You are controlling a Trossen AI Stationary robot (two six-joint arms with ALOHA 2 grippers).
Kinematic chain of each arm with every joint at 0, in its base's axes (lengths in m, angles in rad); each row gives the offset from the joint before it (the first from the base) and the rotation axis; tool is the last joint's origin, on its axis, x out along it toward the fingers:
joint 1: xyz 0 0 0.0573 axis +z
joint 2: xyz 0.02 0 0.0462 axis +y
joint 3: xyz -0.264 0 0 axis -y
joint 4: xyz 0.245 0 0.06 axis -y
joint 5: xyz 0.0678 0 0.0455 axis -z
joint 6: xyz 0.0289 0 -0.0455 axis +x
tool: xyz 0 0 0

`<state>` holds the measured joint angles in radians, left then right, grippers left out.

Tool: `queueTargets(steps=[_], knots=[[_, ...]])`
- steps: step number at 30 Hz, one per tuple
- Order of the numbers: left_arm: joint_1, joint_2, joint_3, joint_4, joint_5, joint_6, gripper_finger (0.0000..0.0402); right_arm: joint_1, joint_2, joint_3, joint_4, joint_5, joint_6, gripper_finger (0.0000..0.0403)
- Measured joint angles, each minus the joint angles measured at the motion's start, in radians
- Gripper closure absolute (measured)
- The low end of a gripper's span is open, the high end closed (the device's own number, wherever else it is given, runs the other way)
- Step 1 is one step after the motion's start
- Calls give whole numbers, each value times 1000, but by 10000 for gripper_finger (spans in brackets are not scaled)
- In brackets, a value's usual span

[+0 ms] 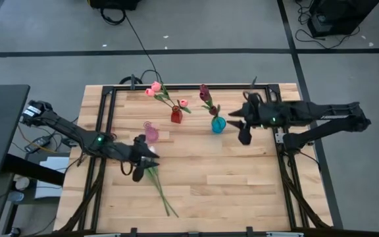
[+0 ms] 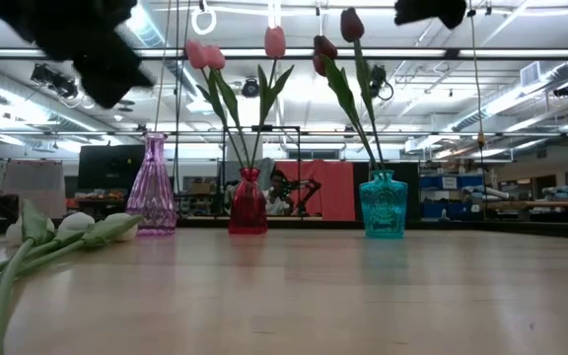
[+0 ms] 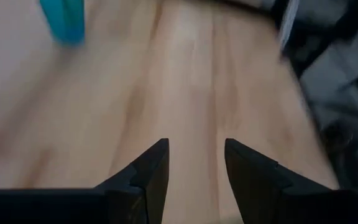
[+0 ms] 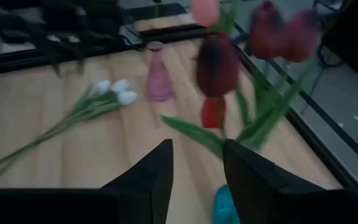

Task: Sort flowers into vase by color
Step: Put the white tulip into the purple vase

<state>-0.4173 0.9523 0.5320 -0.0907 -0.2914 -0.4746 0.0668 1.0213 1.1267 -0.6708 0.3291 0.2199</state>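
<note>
Pink tulips (image 1: 155, 89) stand in the red vase (image 1: 176, 117). Dark maroon tulips (image 4: 217, 65) stand in the teal vase (image 1: 218, 124). The pink glass vase (image 1: 151, 133) holds nothing. White tulips (image 4: 114, 90) lie flat on the table, their stems (image 1: 161, 189) running toward the near edge. My left gripper (image 3: 194, 165) is open above the table beside the white heads, with nothing between its fingers. My right gripper (image 4: 196, 165) is open, raised just right of the teal vase and the maroon heads, holding nothing.
The three vases stand in a row across the table's far half. A black frame (image 1: 107, 125) runs along the table's left, far and right edges. Bare wood (image 1: 235, 184) lies in the near right part.
</note>
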Motion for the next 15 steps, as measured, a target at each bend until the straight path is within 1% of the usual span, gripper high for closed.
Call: queueTargets(steps=[2, 4, 8, 11, 15], knots=[[-30, 34, 0, -68, 18, -58, 241, 73, 0, 0, 4, 53, 27, 253], [-67, 88, 0, -87, 36, -103, 241, 151, 0, 0, 21, 109, 43, 253], [-143, 220, 24, -98, 51, -112, 241, 287, 25, 0, 111, 211, 34, 253], [-182, 305, 69, -163, 49, -108, 241, 349, 61, 0, 182, 244, -7, 253], [-216, 407, 126, -258, 15, -84, 241, 387, 100, 0, 278, 254, -58, 254]])
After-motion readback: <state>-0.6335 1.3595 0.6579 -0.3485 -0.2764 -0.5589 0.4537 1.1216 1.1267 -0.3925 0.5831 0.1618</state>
